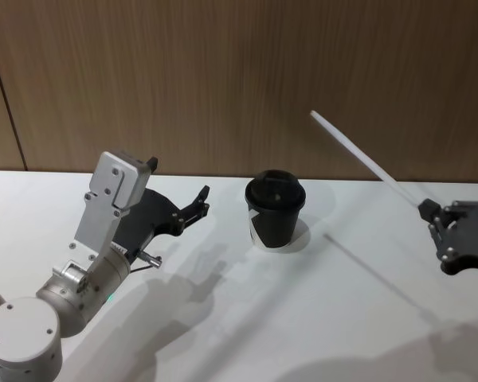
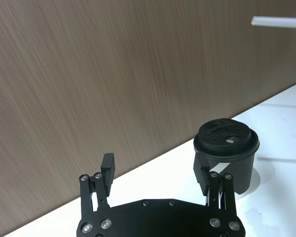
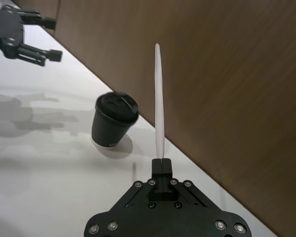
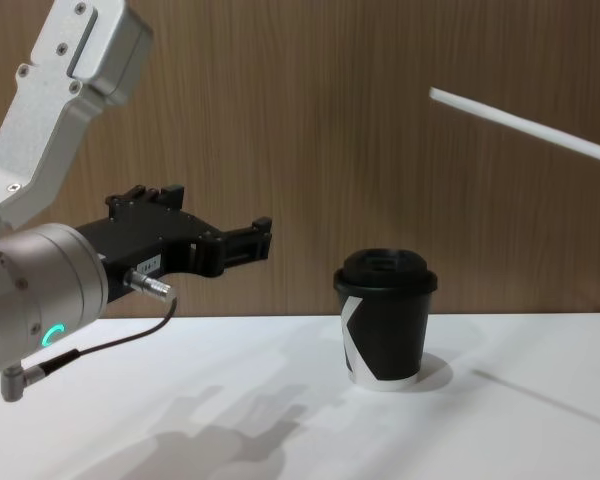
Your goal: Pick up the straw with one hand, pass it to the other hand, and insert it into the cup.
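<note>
Handover geometry. The small black blocky-fingered right tool (image 1: 427, 211) hangs over the right side of the white surface (image 1: 223, 318). It is closed on the lower end of the long, thin white straw (image 1: 366, 159), which is held clear of the surface. From this pinch the straw's long axis rises at a slant toward the robot's left. Its free end lies high above the small black paper cup with a domed lid (image 1: 275, 211), near the cup's right rim.

The long black flat-fingered left tool (image 2: 155, 170), on a bulky silver arm, hovers to the cup's left with its jaws spread wide and nothing between them. Its fingers point toward the cup. The cup stands upright between the two tools, and the straw's free end is apart from the left tool and higher than it.

Judged from this, the next move is the transfer. It depends on bringing the free half of the straw between the wide jaws, approaching along the slanted axis.
</note>
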